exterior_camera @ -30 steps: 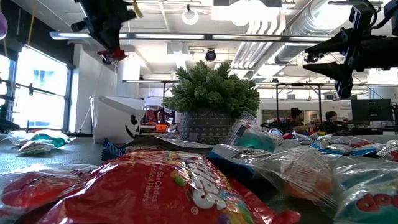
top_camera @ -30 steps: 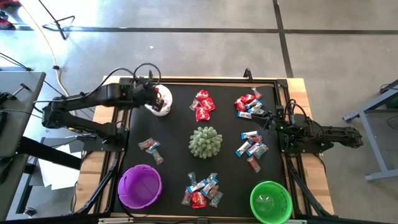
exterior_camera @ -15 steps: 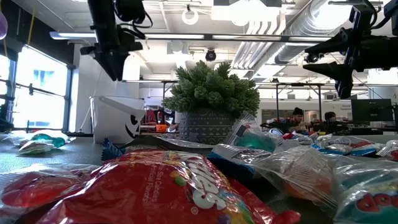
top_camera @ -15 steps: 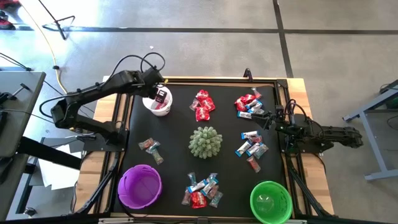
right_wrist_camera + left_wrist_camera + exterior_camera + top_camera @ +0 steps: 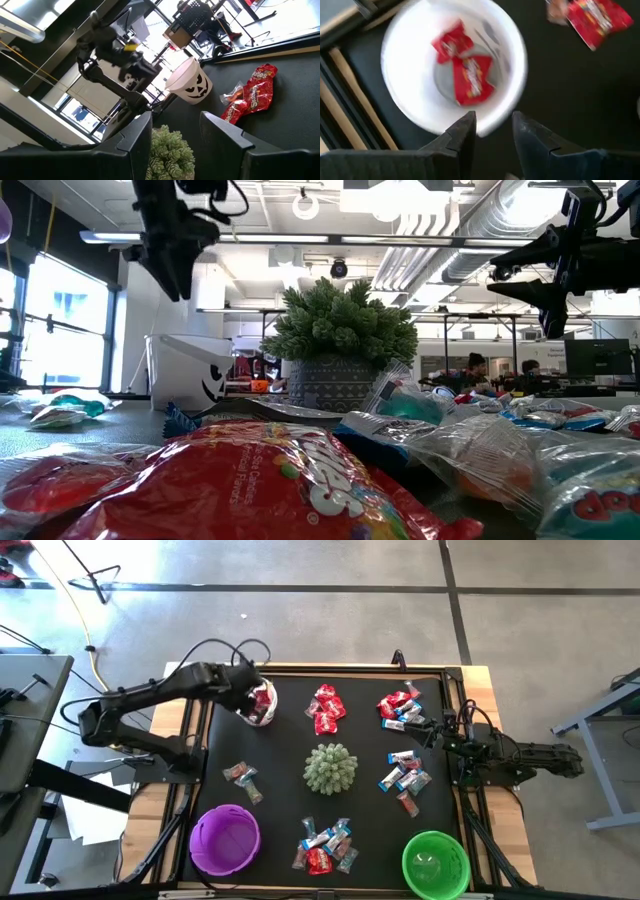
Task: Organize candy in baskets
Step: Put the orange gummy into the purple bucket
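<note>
Two red candies [image 5: 465, 75] inside white basket [image 5: 405, 107] seen from left wrist, left gripper [image 5: 492, 127] parted, empty.

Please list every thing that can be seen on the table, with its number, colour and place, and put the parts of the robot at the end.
white basket: one, white, far left of the mat; two red candies inside.
purple basket: one, purple, near left corner.
green basket: one, bright green, near right corner.
spiky plant: one, pale green, centre.
candy piles: five, red and blue-silver; far centre, far right, right, near centre, left.
mat: one, black, covers the table.
left gripper: empty, jaws apart, over the white basket.
right gripper: open, empty, at the right edge.
</note>
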